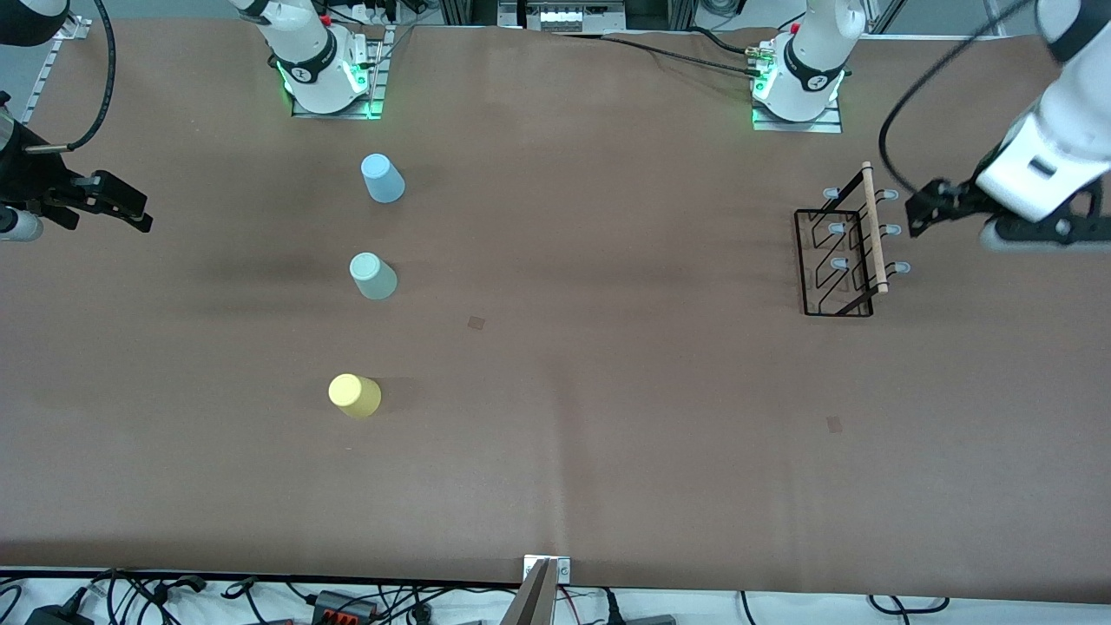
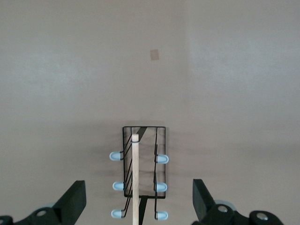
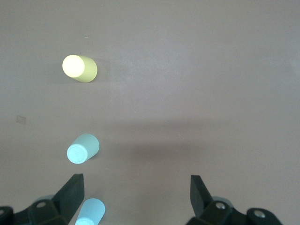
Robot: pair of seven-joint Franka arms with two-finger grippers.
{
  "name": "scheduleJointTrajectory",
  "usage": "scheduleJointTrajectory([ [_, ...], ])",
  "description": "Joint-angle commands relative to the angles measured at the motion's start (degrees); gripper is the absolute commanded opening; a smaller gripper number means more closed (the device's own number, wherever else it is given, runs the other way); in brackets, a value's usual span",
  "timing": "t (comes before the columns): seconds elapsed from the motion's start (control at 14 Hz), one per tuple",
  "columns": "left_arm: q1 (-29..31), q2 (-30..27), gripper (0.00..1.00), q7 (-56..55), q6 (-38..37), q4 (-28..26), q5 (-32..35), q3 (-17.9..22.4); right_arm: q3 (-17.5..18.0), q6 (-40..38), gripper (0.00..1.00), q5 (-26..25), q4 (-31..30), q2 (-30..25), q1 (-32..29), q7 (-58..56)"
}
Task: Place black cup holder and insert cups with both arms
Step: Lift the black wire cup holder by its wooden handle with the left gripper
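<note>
The black cup holder point(image 1: 838, 259) stands on the brown desk point(image 1: 608, 391) toward the left arm's end. Its wooden rod handle point(image 1: 874, 226) gives the long axis, running from the robots' bases toward the front camera, and the pale-capped pegs point(image 1: 838, 228) stick out to either side of it.

The left gripper point(image 1: 922, 213) hangs just beside the holder, toward the desk's edge at the left arm's end, fingers point(image 2: 72, 204) spread wide and holding nothing.

Well apart from the holder, toward the right arm's end, three cups stand mouth-down in a line parallel to the handle: the light blue cup point(image 1: 382, 178) nearest the bases, the grey-green cup point(image 1: 372, 276) in the middle, the yellow cup point(image 1: 354, 395) nearest the front camera.

The right gripper point(image 1: 117, 206) waits over the desk's edge at that end, fingers point(image 3: 70, 192) spread and empty.
</note>
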Motion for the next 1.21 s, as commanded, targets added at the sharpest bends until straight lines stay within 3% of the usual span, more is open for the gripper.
scheduleJointTrajectory([
  [0.0, 1.1, 3.7, 1.0, 1.3, 2.7, 0.5, -0.8, 0.0, 0.0, -0.4, 1.0, -0.5, -0.5, -1.1, 0.1, -0.4],
  [0.07, 1.2, 2.9, 1.0, 1.6, 6.4, -3.0, -0.2, 0.2, 0.0, -0.4, 1.0, -0.6, -0.5, -1.1, 0.1, -0.4],
  [0.21, 1.0, -3.0, 1.0, 4.2, 17.1, -16.2, 3.5, 0.5, 0.0, -0.3, 1.0, -0.5, -0.4, -1.0, 0.1, -0.4],
  [0.29, 1.0, -3.8, 1.0, 4.2, 17.8, -18.5, 3.5, 0.5, 0.0, -0.3, 1.0, -0.3, -0.3, -1.0, 0.1, -0.4],
  [0.79, 2.9, -4.0, 1.0, 9.4, 21.5, -27.6, 4.0, 1.0, 0.0, -0.4, 1.0, -0.4, -0.4, -0.7, 0.1, -0.4],
  [1.14, 4.4, -3.8, 0.83, 12.2, 25.2, -32.6, 4.0, 1.1, 0.0, -0.5, 1.0, -0.4, -0.4, -0.6, 0.1, -0.4],
])
